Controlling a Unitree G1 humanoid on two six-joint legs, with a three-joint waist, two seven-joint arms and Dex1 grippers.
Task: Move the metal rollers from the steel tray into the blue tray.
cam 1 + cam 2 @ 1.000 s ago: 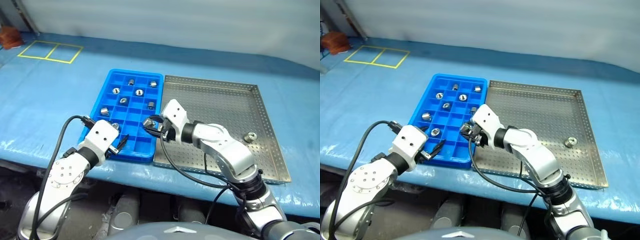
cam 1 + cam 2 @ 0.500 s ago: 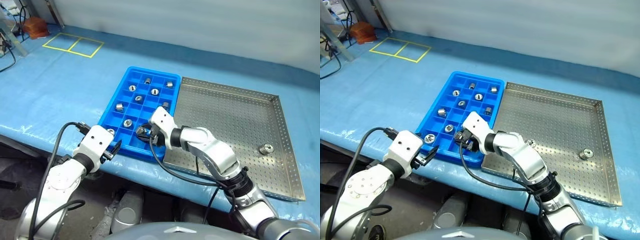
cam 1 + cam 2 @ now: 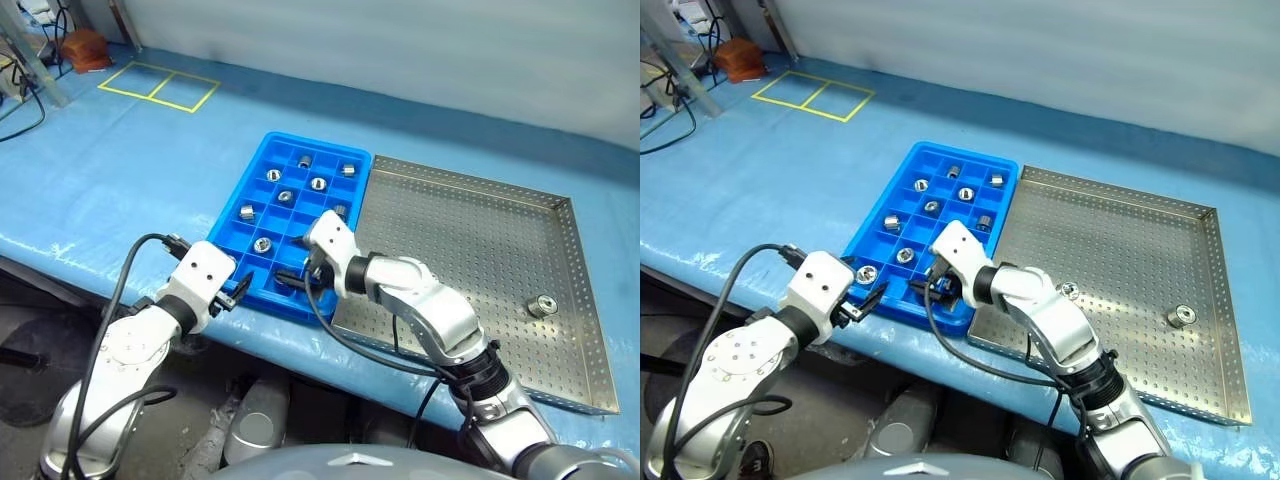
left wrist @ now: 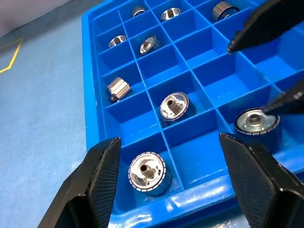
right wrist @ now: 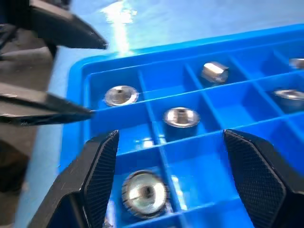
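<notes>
Over the near row of the blue tray (image 3: 300, 215), the right gripper (image 3: 292, 279) hangs with its two black fingers spread wide apart and nothing between them. In the right wrist view a metal roller (image 5: 144, 194) lies loose on the floor of the compartment directly below the gap between those fingers, touching neither of them. The right arm reaches in from the steel tray's side, its white wrist housing crossing the border between the two trays.

At the near left corner of the blue tray, the left gripper (image 3: 238, 291) is also spread and empty, its fingertips just at the tray's outer rim. In the left wrist view a second roller (image 4: 147, 173) sits in the corner compartment between the two finger pads, free of both.

The remaining rollers in the blue tray lie one to a compartment, spread over the far and middle rows; some rest flat with the centre hole facing up, others lie on their side.

The steel tray (image 3: 480, 300) stands just beside the blue tray on its right side, edges nearly touching. One roller (image 3: 542, 305) rests on its perforated floor near the right rim, well apart from both grippers.

Both trays sit on a blue covered table (image 3: 120, 180).
</notes>
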